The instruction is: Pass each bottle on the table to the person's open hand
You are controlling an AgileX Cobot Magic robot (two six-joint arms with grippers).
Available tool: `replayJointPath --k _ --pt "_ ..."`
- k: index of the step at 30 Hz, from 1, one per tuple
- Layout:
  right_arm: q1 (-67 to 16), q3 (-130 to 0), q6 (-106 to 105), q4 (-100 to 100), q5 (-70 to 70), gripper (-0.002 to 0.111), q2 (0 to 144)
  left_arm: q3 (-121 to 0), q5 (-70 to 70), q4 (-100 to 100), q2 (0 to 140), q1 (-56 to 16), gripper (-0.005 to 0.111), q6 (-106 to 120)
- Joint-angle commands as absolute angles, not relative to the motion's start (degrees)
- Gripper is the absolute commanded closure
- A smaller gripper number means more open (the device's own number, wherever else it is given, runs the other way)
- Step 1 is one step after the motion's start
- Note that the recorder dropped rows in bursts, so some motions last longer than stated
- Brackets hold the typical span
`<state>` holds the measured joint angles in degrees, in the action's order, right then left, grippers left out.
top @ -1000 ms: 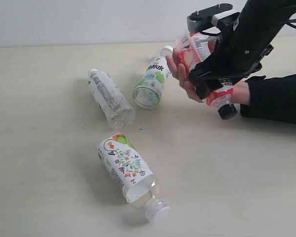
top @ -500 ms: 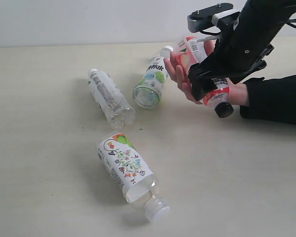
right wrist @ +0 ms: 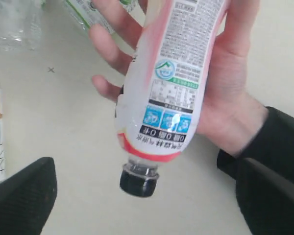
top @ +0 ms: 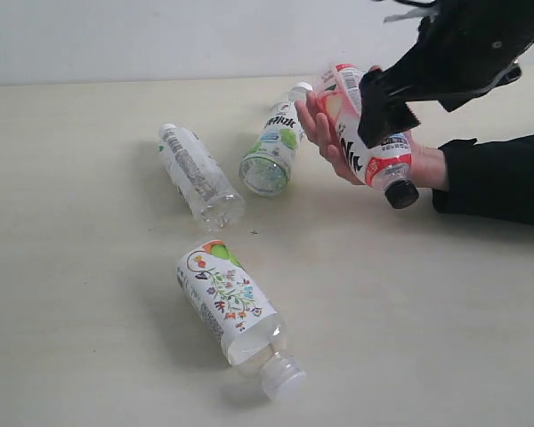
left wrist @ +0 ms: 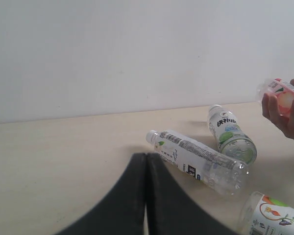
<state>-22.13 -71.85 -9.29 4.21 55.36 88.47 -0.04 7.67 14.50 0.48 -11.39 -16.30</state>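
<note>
A plain, pale wall [top: 160, 40] fills the 12 o'clock band of the exterior view, evenly lit and uniform in tone. At 3 o'clock a black sleeve [top: 503, 178] extends in from the frame edge, its cuff facing 9 o'clock.

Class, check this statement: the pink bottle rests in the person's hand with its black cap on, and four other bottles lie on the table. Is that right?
Not quite. Three other bottles lie on the table, not four: grey-text, green-white and floral, as the exterior view shows. The pink bottle does rest in the hand, black cap on.
</note>
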Motion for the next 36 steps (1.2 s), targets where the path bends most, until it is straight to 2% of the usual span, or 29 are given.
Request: replayJointPath --k 1,5,9,17,23,29,36 --pt "-22.0 -68.0 -10.5 5.6 55.9 0.035 77.8 0.0 7.6 14.4 0.4 -11.3 0.107 -16.7" --pt "-22.0 -60.8 -10.4 6.2 52.5 0.075 65.1 0.0 7.6 14.4 0.4 -11.3 0.107 -16.7" --pt "-22.0 -52.5 -10.2 6.8 49.1 0.107 51.5 0.0 7.6 14.4 0.4 -11.3 0.107 -16.7" --pt "-22.0 -34.0 -10.9 6.3 31.4 0.108 28.6 0.0 7.6 14.4 0.4 -11.3 0.107 -16.7" --pt "-22.0 -21.7 -9.9 8.8 21.9 0.108 22.4 0.0 7.6 14.4 0.4 -11.3 0.107 -16.7" --pt "-22.0 -14.4 -11.4 8.8 18.0 0.108 13.2 0.0 7.6 14.4 0.4 -11.3 0.107 -16.7" --pt "-22.0 -14.4 -11.4 10.5 17.4 0.108 8.6 0.0 7.6 14.4 0.4 -11.3 0.107 -16.7"
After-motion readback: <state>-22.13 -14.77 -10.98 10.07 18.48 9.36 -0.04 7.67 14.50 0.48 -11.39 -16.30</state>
